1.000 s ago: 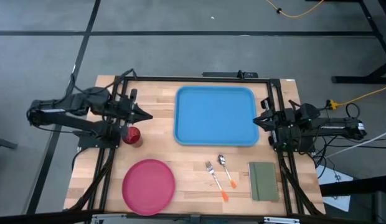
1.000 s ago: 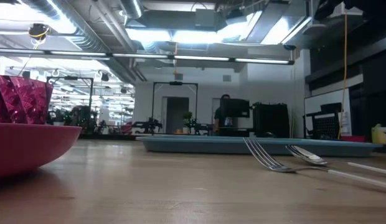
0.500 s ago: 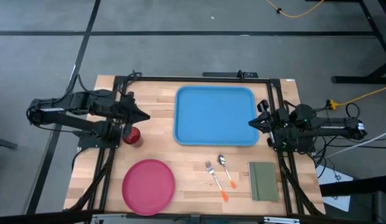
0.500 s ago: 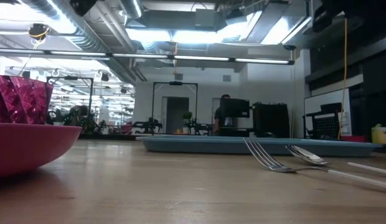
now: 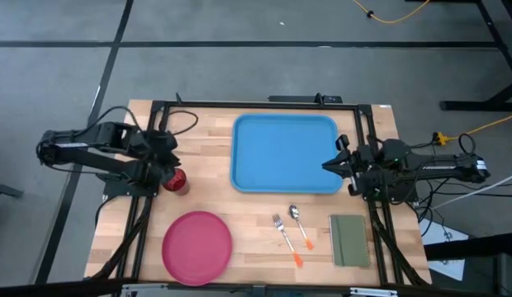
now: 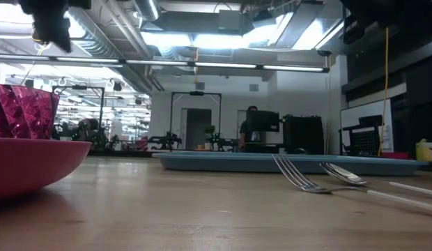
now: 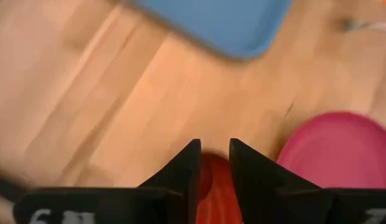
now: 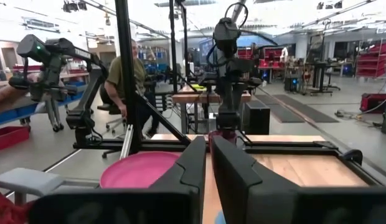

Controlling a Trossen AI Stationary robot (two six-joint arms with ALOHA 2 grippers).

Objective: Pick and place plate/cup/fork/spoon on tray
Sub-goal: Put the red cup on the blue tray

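Left tool (image 5: 168,158) hangs right above the cup (image 5: 176,180), fingers nearly together with just a thin gap, nothing in them. Plate (image 5: 197,247) sits a bit in front of the cup on the table (image 5: 206,177). Right tool (image 5: 329,165) hovers over the tray (image 5: 285,153) edge, fingers near closed too, empty.

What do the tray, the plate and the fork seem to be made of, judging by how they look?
The tray: probably plastic, a uniform bright blue with a moulded raised rim and rounded corners.
The plate: likely plastic too, an even pink-red surface with a smooth curved edge.
The fork: silver, shiny tines suggest metal; its thin orange handle looks like plastic.
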